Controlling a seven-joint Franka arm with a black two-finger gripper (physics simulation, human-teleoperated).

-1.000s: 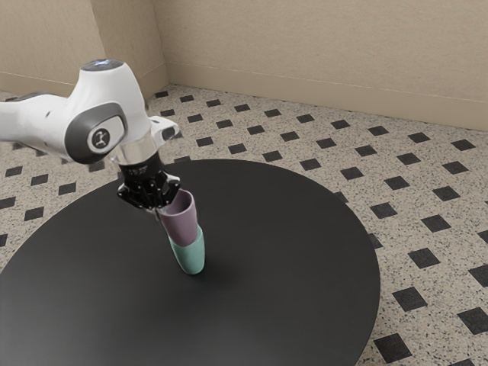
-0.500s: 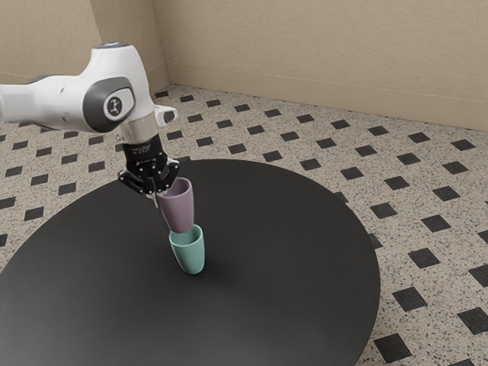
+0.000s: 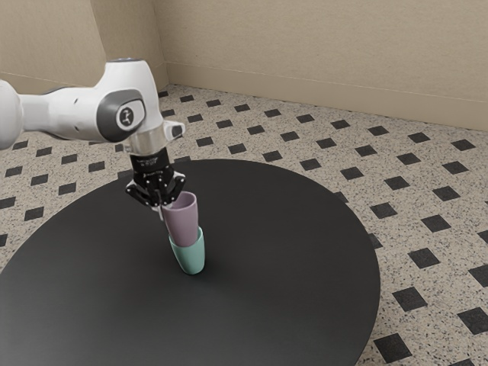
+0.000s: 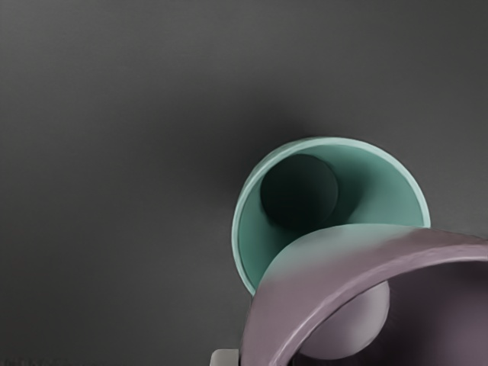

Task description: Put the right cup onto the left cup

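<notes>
One purple cup [image 3: 183,224] is off the desk [image 3: 297,282], its lower end at the mouth of one teal cup [image 3: 191,260]; whether inside, I cannot tell. The one hand [image 3: 162,210] is closed on the purple cup's wall.

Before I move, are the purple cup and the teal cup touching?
Cannot tell: in both views the purple cup overlaps the mouth of the teal cup, hiding any contact or gap.

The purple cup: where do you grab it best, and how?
I'd pinch the purple cup by its rim, coming from above, one finger inside and one outside: it opens upward and its wall looks thin. That leaves its narrower bottom free.
</notes>
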